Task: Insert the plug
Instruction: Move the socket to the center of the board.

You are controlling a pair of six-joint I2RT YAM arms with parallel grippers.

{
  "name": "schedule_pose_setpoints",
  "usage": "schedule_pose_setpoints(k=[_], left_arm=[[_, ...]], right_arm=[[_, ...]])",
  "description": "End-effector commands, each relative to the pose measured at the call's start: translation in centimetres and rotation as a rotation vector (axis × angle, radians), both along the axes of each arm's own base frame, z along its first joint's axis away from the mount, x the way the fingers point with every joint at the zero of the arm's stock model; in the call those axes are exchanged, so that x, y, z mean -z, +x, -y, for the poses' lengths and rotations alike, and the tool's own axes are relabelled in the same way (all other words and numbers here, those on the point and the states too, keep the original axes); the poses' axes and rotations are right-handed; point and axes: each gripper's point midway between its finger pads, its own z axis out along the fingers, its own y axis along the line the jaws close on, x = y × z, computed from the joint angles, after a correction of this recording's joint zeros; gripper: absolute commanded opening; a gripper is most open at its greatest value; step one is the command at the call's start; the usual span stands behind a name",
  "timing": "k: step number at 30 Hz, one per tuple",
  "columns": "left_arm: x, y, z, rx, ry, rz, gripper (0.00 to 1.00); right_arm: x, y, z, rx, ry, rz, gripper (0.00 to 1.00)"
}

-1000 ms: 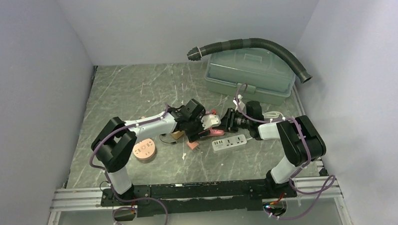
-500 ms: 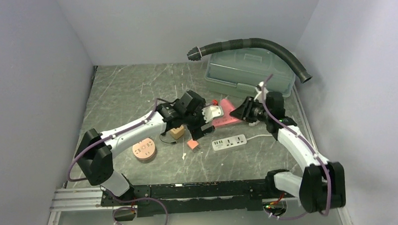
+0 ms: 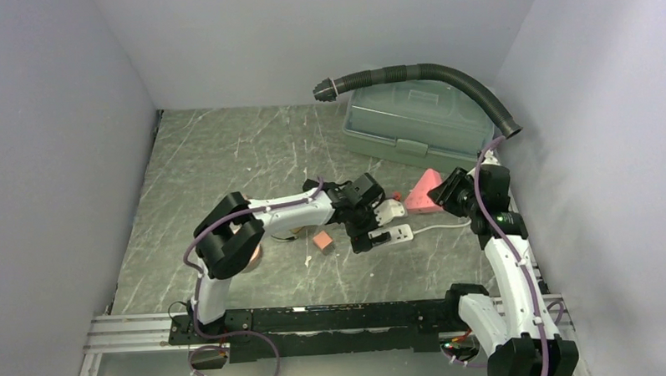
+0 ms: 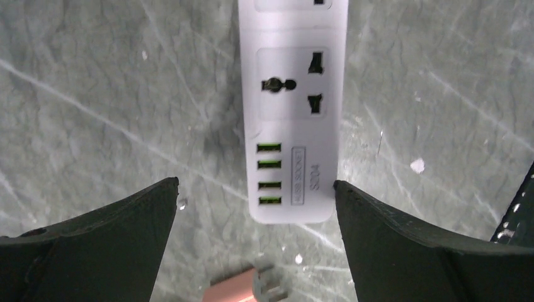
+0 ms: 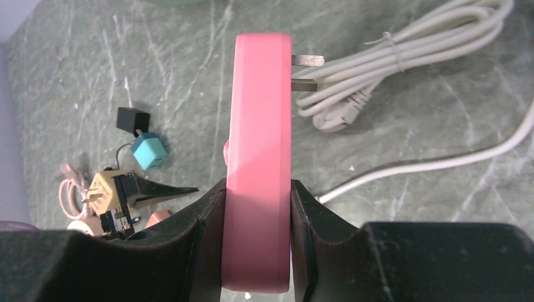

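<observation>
Plug (image 5: 258, 157): pink flat adapter, pinched edge-on in my right gripper (image 5: 257, 201), centre of the right wrist frame. Its two metal prongs (image 5: 307, 70) point straight right. A coiled white cable (image 5: 403, 56) lies on the table (image 5: 441, 126) behind it. In the top view the plug sits right of centre, below the green box (image 3: 415, 122). My left gripper (image 4: 255, 185) is spread wide and empty, straddling the USB end of the white power strip (image 4: 293, 107). The finger at frame right is just beside the strip's edge.
</observation>
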Motion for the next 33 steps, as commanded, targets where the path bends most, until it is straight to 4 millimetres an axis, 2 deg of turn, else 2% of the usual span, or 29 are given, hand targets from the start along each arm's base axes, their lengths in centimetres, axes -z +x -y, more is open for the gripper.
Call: schedule_pose_setpoints(k=[1,7,8,12,16,20,23,25,27,29,31,32,33], left_arm=[[-0.6,0.5,2.8,-0.006,-0.036,0.014,1.0],[1.6,0.0,3.2,0.014,0.022,-0.021,0.99],[1.8,0.0,3.2,0.015,0.025,-0.021,0.97],[2.2,0.2,2.1,0.011,0.064,0.003,0.79],[2.2,1.0,-0.3,-0.028,0.108,0.039,0.52],[2.1,0.9,-2.8,-0.057,0.148,0.026,0.4],[2.1,0.6,-4.5,-0.076,0.163,0.03,0.38],[1.8,0.7,-5.5,-0.087,0.16,0.045,0.4],[1.7,0.8,-6.4,-0.09,0.167,0.058,0.48],[1.1,1.3,-6.8,-0.099,0.158,0.079,0.65],[-0.2,2.0,-6.7,-0.107,0.129,0.098,0.9],[-1.3,2.3,-6.3,-0.108,0.104,0.108,0.98],[-2.5,2.4,-6.0,-0.101,0.08,0.111,0.99]], right_arm=[[-1.5,-0.1,1.7,0.046,-0.045,0.01,0.0],[-2.5,-0.1,2.1,0.055,-0.042,0.034,0.0],[-2.4,-0.1,2.1,0.055,-0.043,0.032,0.0],[-2.6,0.0,2.0,0.047,-0.034,0.037,0.0],[-2.6,0.2,1.4,0.03,0.0,0.047,0.0],[-2.7,0.3,0.3,-0.01,0.052,0.062,0.0],[-3.1,0.3,-0.8,-0.061,0.098,0.08,0.0],[-3.3,0.1,-1.6,-0.098,0.13,0.083,0.0],[-3.3,-0.3,-2.5,-0.142,0.163,0.08,0.0],[-3.2,-0.8,-3.2,-0.182,0.188,0.063,0.0],[-3.6,-1.2,-3.6,-0.211,0.197,0.055,0.0],[-3.8,-1.4,-3.8,-0.224,0.203,0.053,0.0],[-4.2,-1.6,-4.1,-0.238,0.216,0.052,0.0]])
